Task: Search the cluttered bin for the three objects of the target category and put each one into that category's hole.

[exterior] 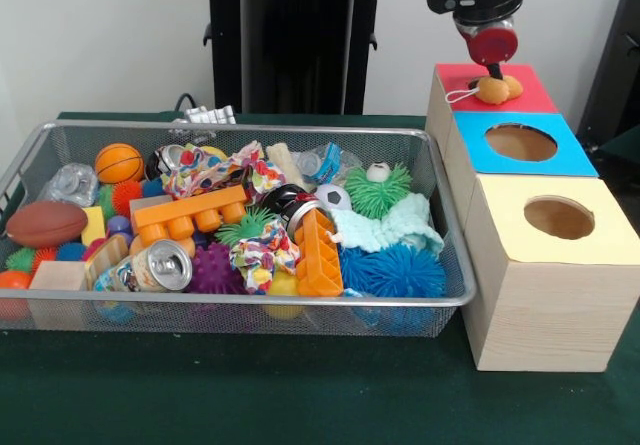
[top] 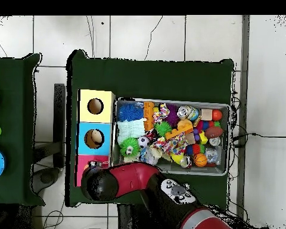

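The wire mesh bin (exterior: 250, 130) stands at the left of the front view, heaped with toys; it also shows in the overhead view (top: 224, 173). Three wooden boxes with holes stand beside it, topped red (exterior: 530, 90), blue (exterior: 560, 140) and yellow (exterior: 600, 220). A small yellow-orange toy animal (exterior: 497, 88) with a white string loop sits at the red box's hole. My gripper (exterior: 494, 68) hangs right above it, at or touching the toy. A rounded yellow thing (exterior: 283, 287) lies half buried at the bin's front. In the overhead view my arm (top: 133, 178) covers the red box.
The bin holds spiky balls in blue (exterior: 400, 270), green (exterior: 380, 193) and purple (exterior: 212, 268), orange plastic blocks (exterior: 190, 215), a can (exterior: 165, 265), a toy football (exterior: 45, 223), a small basketball (exterior: 118, 162) and patterned cloth (exterior: 262, 250). The robot's black pedestal (exterior: 295, 45) stands behind.
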`<state>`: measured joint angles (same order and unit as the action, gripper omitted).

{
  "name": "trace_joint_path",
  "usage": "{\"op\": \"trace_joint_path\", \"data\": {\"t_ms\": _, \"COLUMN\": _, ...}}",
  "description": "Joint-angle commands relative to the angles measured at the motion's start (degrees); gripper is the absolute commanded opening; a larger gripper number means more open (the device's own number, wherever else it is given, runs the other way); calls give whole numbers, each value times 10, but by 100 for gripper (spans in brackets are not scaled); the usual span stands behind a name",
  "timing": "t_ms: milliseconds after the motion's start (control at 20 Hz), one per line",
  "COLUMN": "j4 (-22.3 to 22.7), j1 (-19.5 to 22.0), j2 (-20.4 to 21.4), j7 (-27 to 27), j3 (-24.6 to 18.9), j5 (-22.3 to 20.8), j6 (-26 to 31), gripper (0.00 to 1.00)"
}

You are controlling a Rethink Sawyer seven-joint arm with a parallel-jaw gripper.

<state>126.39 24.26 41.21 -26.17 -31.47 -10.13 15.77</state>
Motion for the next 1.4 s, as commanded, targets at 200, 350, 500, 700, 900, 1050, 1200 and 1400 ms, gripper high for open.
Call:
{"op": "trace_joint_path", "data": {"t_ms": 200, "j4": -65, "j1": 6, "j2": -87, "j7": -132, "j3": 101, "j5": -88, "j6": -187, "gripper": 100}}
{"op": "trace_joint_path", "data": {"t_ms": 350, "j4": -63, "j1": 2, "j2": -79, "j7": -135, "j3": 101, "j5": -83, "j6": -180, "gripper": 100}}
{"op": "trace_joint_path", "data": {"t_ms": 500, "j4": -62, "j1": 0, "j2": -75, "j7": -138, "j3": 103, "j5": -80, "j6": -175, "gripper": 100}}
{"op": "trace_joint_path", "data": {"t_ms": 700, "j4": -60, "j1": -1, "j2": -69, "j7": -138, "j3": 103, "j5": -76, "j6": -168, "gripper": 100}}
{"op": "trace_joint_path", "data": {"t_ms": 900, "j4": -52, "j1": -2, "j2": -53, "j7": -142, "j3": 98, "j5": -68, "j6": -155, "gripper": 100}}
{"op": "trace_joint_path", "data": {"t_ms": 1050, "j4": -44, "j1": 1, "j2": -33, "j7": -147, "j3": 91, "j5": -57, "j6": -138, "gripper": 100}}
{"op": "trace_joint_path", "data": {"t_ms": 1200, "j4": -33, "j1": 2, "j2": -5, "j7": -151, "j3": 84, "j5": -46, "j6": -116, "gripper": 100}}
{"op": "trace_joint_path", "data": {"t_ms": 1400, "j4": -26, "j1": -4, "j2": 21, "j7": -158, "j3": 88, "j5": -35, "j6": -94, "gripper": 100}}
